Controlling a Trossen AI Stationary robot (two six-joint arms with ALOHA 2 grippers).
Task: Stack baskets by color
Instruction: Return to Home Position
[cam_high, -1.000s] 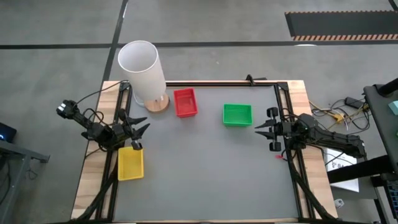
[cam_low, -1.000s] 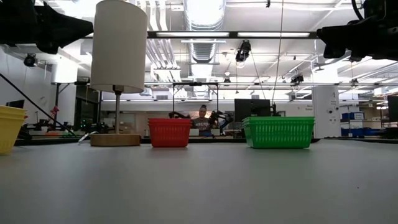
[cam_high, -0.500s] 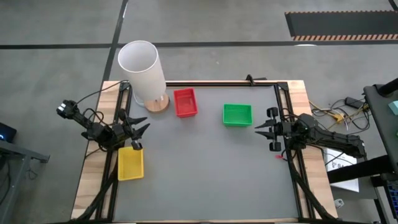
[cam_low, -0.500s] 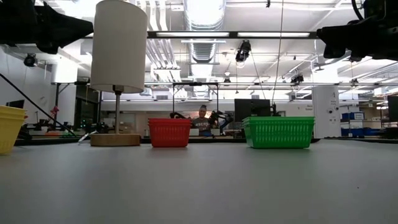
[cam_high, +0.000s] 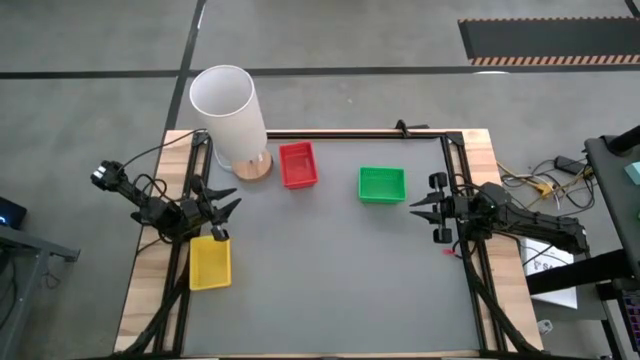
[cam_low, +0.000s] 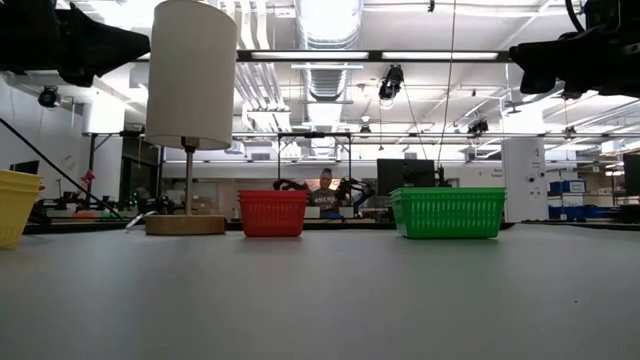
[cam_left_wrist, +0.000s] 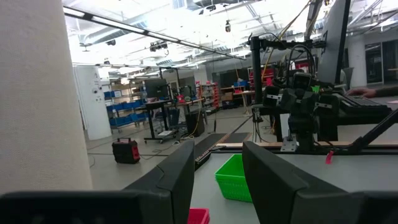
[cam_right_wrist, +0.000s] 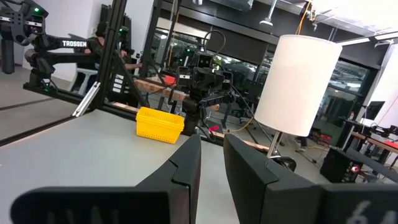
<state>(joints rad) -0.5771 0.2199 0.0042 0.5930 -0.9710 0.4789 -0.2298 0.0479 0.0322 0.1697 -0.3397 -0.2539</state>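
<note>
Grey matting covers the worktop (cam_high: 330, 290), and just three basket colours show on it, each as a single footprint. I read that as the sorting being done, with like colours nested together, though I cannot count the layers. At the far edge the red baskets (cam_high: 298, 165) stand just beside the wooden foot (cam_high: 252, 167) of the white cylinder (cam_high: 228, 110). Well apart from them, further along towards the right edge, sit the green baskets (cam_high: 382, 185), and the yellow baskets (cam_high: 210, 262) lie against the left edge.

My left hand (cam_high: 222, 208) hovers at the left edge just beyond the yellow pile's far end, fingers apart and holding nothing. My right hand (cam_high: 425, 210) hangs at the right edge, near the green pile but not touching it, fingers likewise apart and empty. Both arms are folded out to the sides, I judge, so that parking them cannot knock a pile
</note>
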